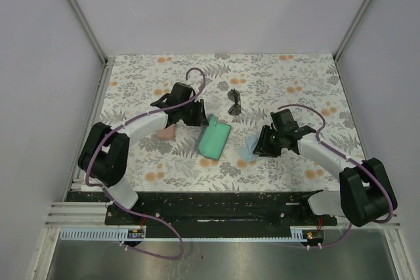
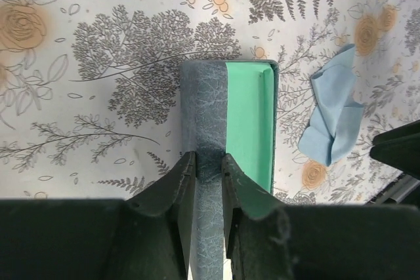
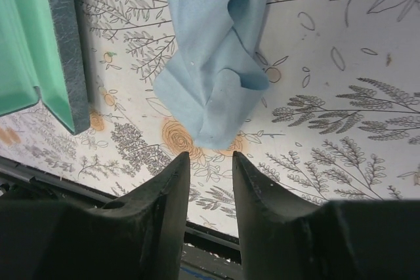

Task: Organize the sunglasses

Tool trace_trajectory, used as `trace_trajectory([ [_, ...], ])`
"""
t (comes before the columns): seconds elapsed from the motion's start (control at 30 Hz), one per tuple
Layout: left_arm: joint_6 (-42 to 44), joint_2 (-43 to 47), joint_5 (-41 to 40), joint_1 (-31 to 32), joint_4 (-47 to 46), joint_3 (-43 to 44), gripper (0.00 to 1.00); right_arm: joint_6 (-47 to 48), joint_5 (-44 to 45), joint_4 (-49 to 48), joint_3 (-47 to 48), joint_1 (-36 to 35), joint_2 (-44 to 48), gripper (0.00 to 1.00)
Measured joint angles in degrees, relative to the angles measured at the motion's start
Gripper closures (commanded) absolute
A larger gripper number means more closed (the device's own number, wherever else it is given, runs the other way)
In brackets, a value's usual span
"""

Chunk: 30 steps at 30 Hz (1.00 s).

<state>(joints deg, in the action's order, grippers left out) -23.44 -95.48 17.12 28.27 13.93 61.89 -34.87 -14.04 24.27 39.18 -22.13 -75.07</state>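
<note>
When looking from above, can see the dark sunglasses (image 1: 234, 101) lying loose on the table (image 1: 295, 77), just beyond the open case (image 1: 214, 139), so nothing packed yet. From left wrist, shows the left gripper (image 2: 208, 159) pinching the grey lid (image 2: 203, 109) of that case, green inside empty as far as visible. From right wrist, shows the right gripper (image 3: 210, 157) spread, holding nothing, just before the blue cloth (image 3: 213, 77).

Your left arm (image 1: 141, 124) and right arm (image 1: 323, 154) pair black joints with white link shells, and a purple cable (image 1: 195, 69) loops along each. Their fingers (image 2: 164, 198) are matte black wedges.
</note>
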Motion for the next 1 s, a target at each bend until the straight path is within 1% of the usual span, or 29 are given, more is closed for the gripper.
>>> trace_trajectory([
  [0.23, 3.48, -0.7, -4.13, 0.13, 5.29, 4.22, 0.88, 0.35, 5.88, 2.25, 1.4, 0.0, 0.09, 0.6],
  [0.27, 3.85, -0.94, -4.66, 0.13, 5.81, 4.92, 0.88, 0.37, 6.8, 2.34, 1.75, 0.0, -0.13, 0.6],
  [0.3, 4.26, -1.29, -5.35, 0.13, 6.43, 5.77, 0.85, 0.39, 7.74, 2.45, 2.21, 0.0, -0.48, 0.6],
  [0.33, 4.68, -1.6, -5.9, 0.13, 6.82, 6.47, 0.78, 0.44, 8.7, 2.6, 2.75, 0.02, -0.98, 0.6],
  [0.37, 5.07, -1.95, -6.32, 0.13, 7.21, 7.19, 0.67, 0.5, 9.49, 2.6, 3.34, 0.02, -1.64, 0.6],
  [0.43, 5.79, -3.02, -7.06, 0.13, 7.78, 8.98, 0.52, 0.7, 10.56, 2.56, 4.55, 0.07, -3.3, 0.6],
  [0.47, 6.05, -3.39, -7.17, 0.13, 7.87, 9.57, 0.46, 0.79, 10.64, 2.43, 5.05, 0.07, -4.07, 0.55],
  [0.5, 6.34, -3.72, -7.28, 0.13, 7.91, 10.27, 0.42, 0.94, 10.58, 2.1, 5.68, 0.07, -5.31, 0.55],
  [0.57, 6.62, -3.89, -7.45, 0.13, 7.93, 11.15, 0.38, 1.16, 10.38, 1.27, 6.36, 0.07, -7.23, 0.55],
  [0.6, 6.67, -3.89, -7.5, 0.13, 7.91, 11.39, 0.37, 1.2, 10.25, 0.72, 6.62, 0.07, -8.35, 0.57],
  [0.63, 6.71, -3.89, -7.52, 0.13, 7.89, 11.56, 0.35, 1.18, 9.99, 0.28, 6.84, 0.07, -9.46, 0.64],
  [0.7, 6.73, -3.89, -7.54, 0.13, 7.98, 11.63, 0.34, 1.31, 9.6, -0.46, 6.95, 0.07, -11.28, 0.82],
  [0.73, 6.73, -3.89, -7.54, 0.13, 8.11, 11.63, 0.34, 1.27, 9.22, -0.76, 6.95, 0.07, -12.11, 0.93],
  [0.77, 6.73, -3.87, -7.54, 0.13, 8.39, 11.63, 0.33, 1.22, 8.81, -0.9, 6.95, 0.07, -12.68, 0.95],
  [0.8, 6.73, -3.8, -7.56, 0.13, 8.7, 11.63, 0.33, 1.11, 8.59, -0.9, 6.93, 0.07, -12.87, 0.96],
  [0.9, 6.86, -2.78, -8.37, 0.52, 10.12, 11.63, 0.31, 0.7, 8.48, -0.94, 6.69, 0.07, -12.0, 0.94],
  [1.0, 7.04, -0.22, -9.97, 1.77, 11.61, 11.63, 0.31, 0.66, 8.68, -0.74, 4.79, 0.07, -8.07, 0.93],
])
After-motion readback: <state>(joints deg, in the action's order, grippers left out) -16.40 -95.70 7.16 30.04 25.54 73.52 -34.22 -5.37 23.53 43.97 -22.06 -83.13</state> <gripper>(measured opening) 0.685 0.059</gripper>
